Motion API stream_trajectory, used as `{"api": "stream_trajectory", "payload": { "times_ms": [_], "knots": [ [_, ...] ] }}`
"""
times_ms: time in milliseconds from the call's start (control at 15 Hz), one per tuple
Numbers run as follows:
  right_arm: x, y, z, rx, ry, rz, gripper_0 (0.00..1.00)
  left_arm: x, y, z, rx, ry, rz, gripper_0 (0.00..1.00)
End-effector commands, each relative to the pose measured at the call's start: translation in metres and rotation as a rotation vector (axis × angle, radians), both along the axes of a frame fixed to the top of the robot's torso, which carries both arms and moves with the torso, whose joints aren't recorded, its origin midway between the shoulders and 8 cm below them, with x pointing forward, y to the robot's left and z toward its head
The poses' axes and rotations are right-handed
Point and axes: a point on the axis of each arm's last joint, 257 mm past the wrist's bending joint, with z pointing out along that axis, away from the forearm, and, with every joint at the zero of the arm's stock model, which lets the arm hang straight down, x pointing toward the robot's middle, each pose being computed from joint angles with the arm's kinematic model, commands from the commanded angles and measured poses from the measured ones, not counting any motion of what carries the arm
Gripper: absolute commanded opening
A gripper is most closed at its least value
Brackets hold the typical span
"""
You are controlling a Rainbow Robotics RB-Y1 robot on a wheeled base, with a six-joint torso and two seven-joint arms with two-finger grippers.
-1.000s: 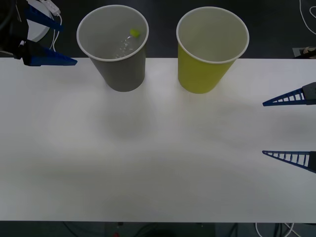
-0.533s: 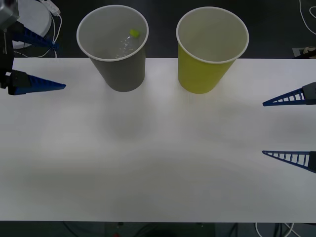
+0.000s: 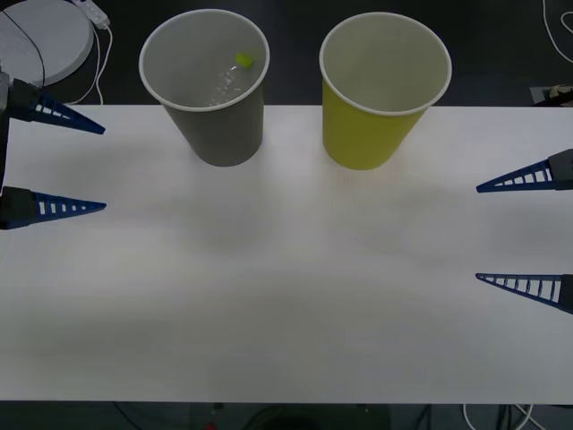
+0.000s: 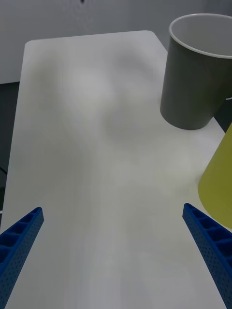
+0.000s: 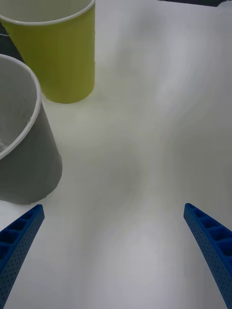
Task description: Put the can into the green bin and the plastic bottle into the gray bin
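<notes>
The gray bin (image 3: 210, 116) stands at the back left of the white table. The plastic bottle (image 3: 226, 83) lies inside it, lime cap up. To its right stands the green bin (image 3: 372, 130), its white inside showing nothing. The can is out of view. My left gripper (image 3: 105, 168) hovers open and empty at the table's left edge, left of the gray bin. My right gripper (image 3: 477, 233) is open and empty at the right edge. The left wrist view shows the gray bin (image 5: 34, 169) and green bin (image 5: 60, 58) ahead of the left gripper (image 5: 113, 207). In the right wrist view, the gray bin (image 4: 195, 82) and green bin (image 4: 220, 178) lie beyond the right gripper (image 4: 112, 210).
The white table (image 3: 286, 313) stretches bare from the cups to its front edge. A white round disc (image 3: 49, 27) with a cable lies on the dark floor behind the back left corner. Cables (image 3: 555, 22) trail at the far right.
My left gripper has drawn back from beside the gray bin toward the near side along the table's left edge, staying open. The right arm, both bins and the bottle have not moved.
</notes>
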Motion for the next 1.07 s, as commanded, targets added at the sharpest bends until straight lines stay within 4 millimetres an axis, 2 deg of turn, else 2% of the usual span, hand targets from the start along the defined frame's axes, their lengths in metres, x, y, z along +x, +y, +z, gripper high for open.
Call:
{"api": "stream_trajectory", "payload": {
  "times_ms": [67, 333, 600, 867, 1067],
  "knots": [
    [0.0, 0.0, 0.0, 0.0, 0.0, 0.0, 1.0, -0.013, 0.005, -0.008, 0.0, -0.017, -0.044, 1.0],
    [0.0, 0.0, 0.0, 0.0, 0.0, 0.0, 1.0, -0.037, 0.017, -0.012, 0.003, -0.01, -0.089, 1.0],
    [0.0, 0.0, 0.0, 0.0, 0.0, 0.0, 1.0, -0.059, 0.02, -0.016, 0.018, -0.026, -0.103, 1.0],
    [0.0, 0.0, 0.0, 0.0, 0.0, 0.0, 1.0, -0.073, 0.018, -0.02, 0.008, -0.019, -0.118, 1.0],
    [0.0, 0.0, 0.0, 0.0, 0.0, 0.0, 1.0, -0.075, 0.017, -0.02, 0.0, -0.023, -0.13, 1.0]
  ]
}}
